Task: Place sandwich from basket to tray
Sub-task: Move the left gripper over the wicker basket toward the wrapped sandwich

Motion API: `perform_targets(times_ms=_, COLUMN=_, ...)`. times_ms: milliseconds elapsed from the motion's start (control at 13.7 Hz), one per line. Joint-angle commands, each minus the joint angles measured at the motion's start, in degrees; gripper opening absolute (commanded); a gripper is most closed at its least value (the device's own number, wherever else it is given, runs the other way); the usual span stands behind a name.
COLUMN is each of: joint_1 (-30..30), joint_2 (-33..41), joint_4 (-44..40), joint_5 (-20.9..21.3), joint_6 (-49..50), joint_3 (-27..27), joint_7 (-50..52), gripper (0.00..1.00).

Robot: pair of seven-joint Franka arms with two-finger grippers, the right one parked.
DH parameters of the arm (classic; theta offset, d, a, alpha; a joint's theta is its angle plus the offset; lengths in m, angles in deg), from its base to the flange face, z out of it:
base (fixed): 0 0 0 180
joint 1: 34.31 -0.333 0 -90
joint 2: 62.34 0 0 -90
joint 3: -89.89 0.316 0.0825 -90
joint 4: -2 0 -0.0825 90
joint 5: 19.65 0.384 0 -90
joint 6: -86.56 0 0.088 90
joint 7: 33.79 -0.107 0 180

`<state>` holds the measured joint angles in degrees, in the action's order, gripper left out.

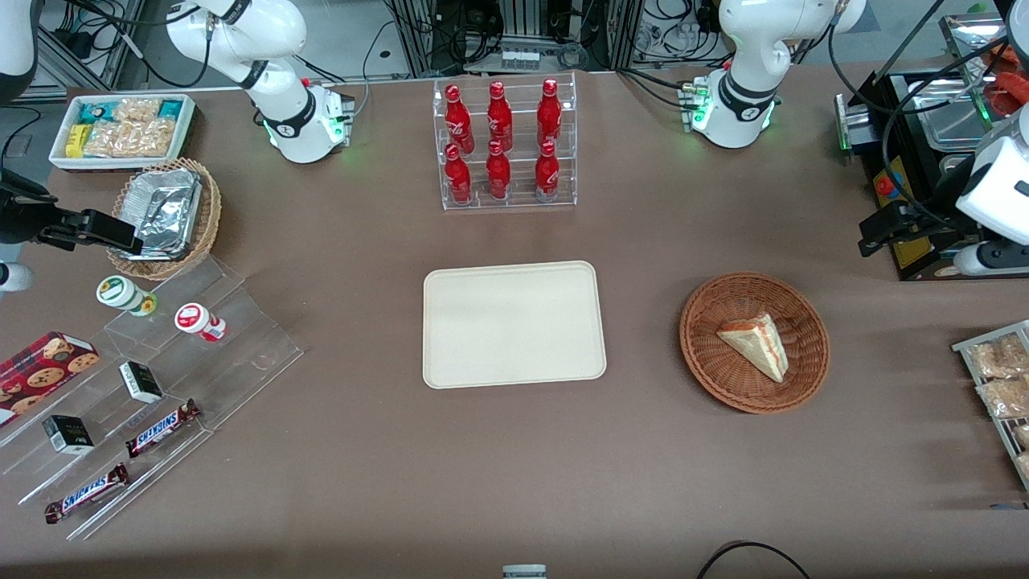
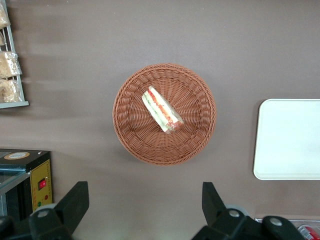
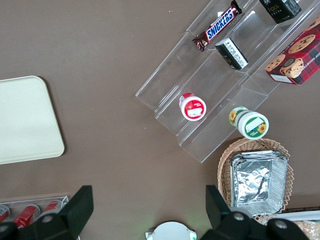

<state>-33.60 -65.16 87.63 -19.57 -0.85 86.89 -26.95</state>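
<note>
The sandwich (image 1: 756,344), a pale bread wedge with red and green filling, lies in the round reddish-brown basket (image 1: 699,354). The cream tray (image 1: 514,323) lies bare beside the basket, toward the parked arm's end. My left gripper (image 1: 872,233) hangs high above the table, farther from the front camera than the basket and toward the working arm's end. In the left wrist view the gripper (image 2: 144,200) is open and empty, with the sandwich (image 2: 161,110), the basket (image 2: 130,135) and the tray (image 2: 287,140) all well below it.
A clear rack of red bottles (image 1: 505,145) stands farther from the front camera than the tray. A wire rack of snack packets (image 1: 1001,386) and a black machine (image 1: 924,161) are at the working arm's end. A stepped acrylic shelf (image 1: 153,378), foil basket (image 1: 165,217) and white bin (image 1: 120,129) are at the parked arm's end.
</note>
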Motion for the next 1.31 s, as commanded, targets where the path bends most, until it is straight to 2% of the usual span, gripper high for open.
perform_targets(times_ms=0, joint_1=-0.8, joint_2=0.9, joint_4=0.0, joint_5=-0.3, joint_6=1.4, joint_3=-0.5, joint_7=-1.0, gripper=1.0)
perform_targets(times_ms=219, joint_1=-0.6, joint_2=-0.9, joint_4=1.8, joint_5=-0.2, joint_6=-1.1, joint_3=-0.6, joint_7=-0.5, gripper=1.0)
perform_targets(times_ms=657, joint_1=0.5, joint_2=-0.4, joint_4=19.5, joint_5=0.9, joint_6=-19.8, joint_3=-0.8, joint_7=7.3, gripper=1.0)
perform_targets(times_ms=1241, joint_1=1.2, joint_2=0.3, joint_4=36.2, joint_5=0.8, joint_6=-39.6, joint_3=-1.2, joint_7=31.4, gripper=1.0)
